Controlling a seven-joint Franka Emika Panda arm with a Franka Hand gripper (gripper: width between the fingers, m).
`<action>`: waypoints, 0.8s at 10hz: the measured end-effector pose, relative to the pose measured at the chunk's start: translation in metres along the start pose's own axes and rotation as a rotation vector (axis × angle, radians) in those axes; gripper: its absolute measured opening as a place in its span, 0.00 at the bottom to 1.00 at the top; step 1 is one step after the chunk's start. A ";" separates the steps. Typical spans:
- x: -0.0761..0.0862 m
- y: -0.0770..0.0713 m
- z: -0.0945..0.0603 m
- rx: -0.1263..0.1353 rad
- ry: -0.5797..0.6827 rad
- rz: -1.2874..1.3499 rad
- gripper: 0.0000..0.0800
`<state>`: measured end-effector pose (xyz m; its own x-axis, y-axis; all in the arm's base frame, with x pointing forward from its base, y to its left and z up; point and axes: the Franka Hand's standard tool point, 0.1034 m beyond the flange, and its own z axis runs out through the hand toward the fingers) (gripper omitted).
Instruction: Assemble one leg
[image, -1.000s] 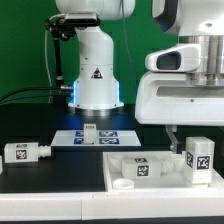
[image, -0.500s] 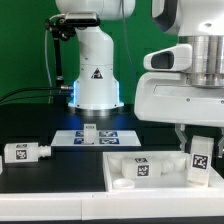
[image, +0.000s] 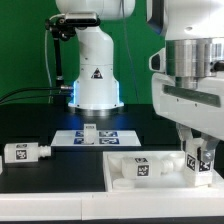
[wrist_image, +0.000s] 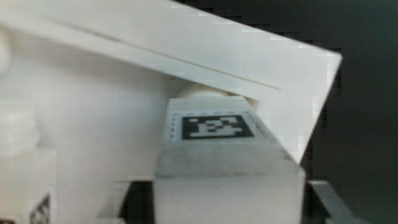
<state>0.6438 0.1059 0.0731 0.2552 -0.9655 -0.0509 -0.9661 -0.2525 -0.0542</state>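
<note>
My gripper (image: 198, 158) is at the exterior view's right, over the right end of the wide white rimmed panel (image: 160, 181). It is shut on a leg (image: 200, 161), a white peg with a black-and-white tag, held upright just above or on the panel. In the wrist view the leg (wrist_image: 221, 150) fills the space between the two fingers (wrist_image: 135, 203), with the panel's corner (wrist_image: 178, 50) behind it. A second leg (image: 27, 152) lies on the black table at the left. A third tagged peg (image: 140, 171) lies inside the panel.
The marker board (image: 95, 136) lies at the back middle, in front of my own white base (image: 95, 80). The panel's rim runs along the front. Black table shows between the left leg and the panel.
The hand has turned about its vertical axis and shifted slightly left. The leg in it has turned with it and stays over the panel's right end.
</note>
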 end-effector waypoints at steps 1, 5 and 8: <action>0.000 0.001 0.000 0.008 0.003 0.112 0.36; -0.007 0.005 0.002 -0.022 0.021 -0.143 0.56; -0.021 0.002 0.001 -0.019 0.008 -0.589 0.79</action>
<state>0.6367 0.1263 0.0732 0.7491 -0.6624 -0.0097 -0.6618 -0.7478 -0.0531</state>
